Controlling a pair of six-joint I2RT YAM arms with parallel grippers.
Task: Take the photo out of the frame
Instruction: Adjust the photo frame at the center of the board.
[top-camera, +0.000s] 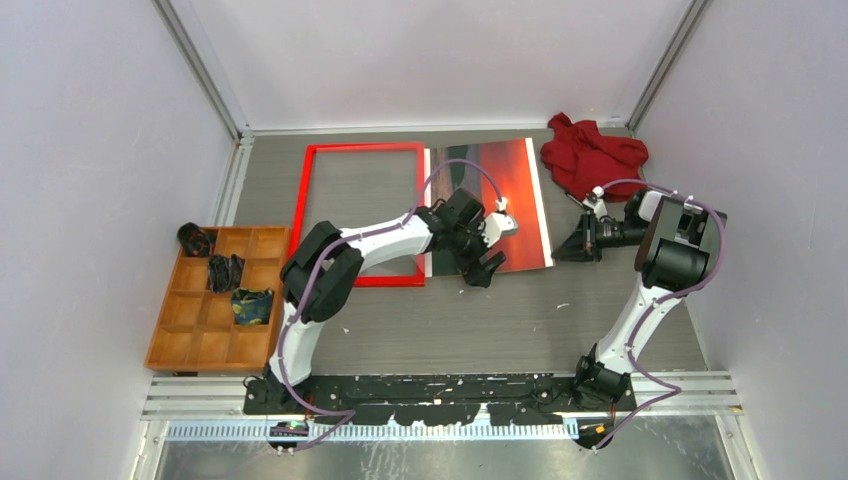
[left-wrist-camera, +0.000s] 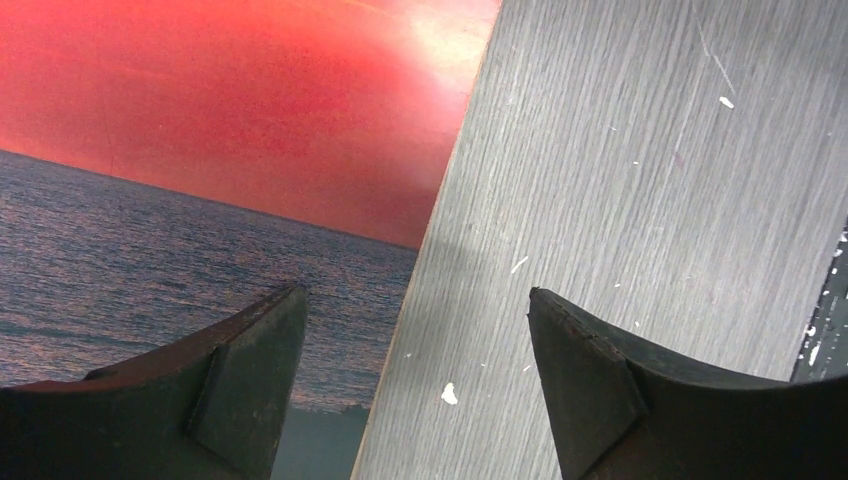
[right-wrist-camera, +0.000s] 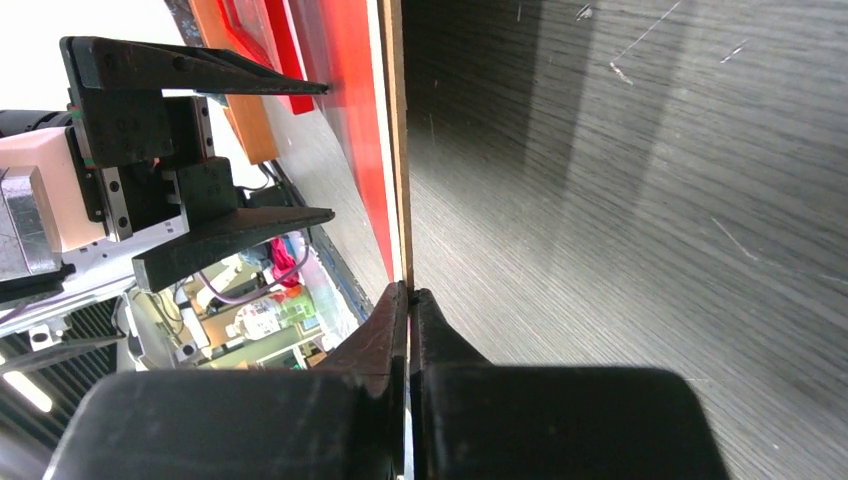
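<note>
Our right fingers (right-wrist-camera: 380, 330) pinched shut on photo (top-camera: 520, 200) edge; left fingers (left-wrist-camera: 250, 370) wide open, empty, straddling another edge. Photo on worktop (top-camera: 480, 320) between them, outside frame (top-camera: 362, 149). We fear thin pinch slipping, or print creasing when lifted.

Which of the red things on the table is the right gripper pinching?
The photo, the flat sunset print; the right gripper is shut on its right edge. The frame lies beside it, the cloth behind.

Robotics lab test cell: plain white panel walls (top-camera: 100, 120) on aluminium posts (top-camera: 204, 68) enclose a grey wood-grain worktop (top-camera: 480, 320).
</note>
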